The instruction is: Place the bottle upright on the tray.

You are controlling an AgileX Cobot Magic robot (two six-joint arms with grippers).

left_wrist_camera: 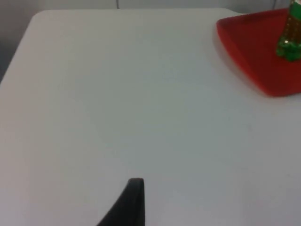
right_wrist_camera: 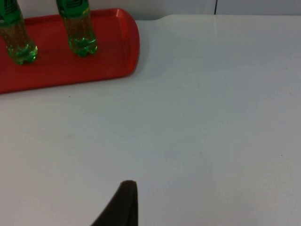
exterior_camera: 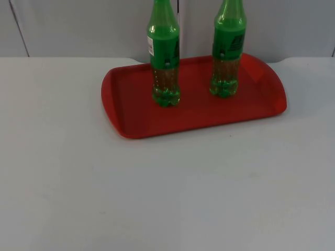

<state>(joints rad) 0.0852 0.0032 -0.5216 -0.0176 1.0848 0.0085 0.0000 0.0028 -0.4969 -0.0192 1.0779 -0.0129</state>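
Note:
A red tray lies at the back of the white table, near the wall. Two green bottles stand upright on it: one toward the tray's left, the other toward its right, each with a green label and a clear lower body. My left gripper hovers over bare table to the left of the tray, well away from the nearest bottle. My right gripper waits over bare table to the right of the tray, apart from both bottles.
The white table top stretches wide in front of the tray. The grey partition wall rises just behind it. The table's left edge and rounded corner lie near the left arm.

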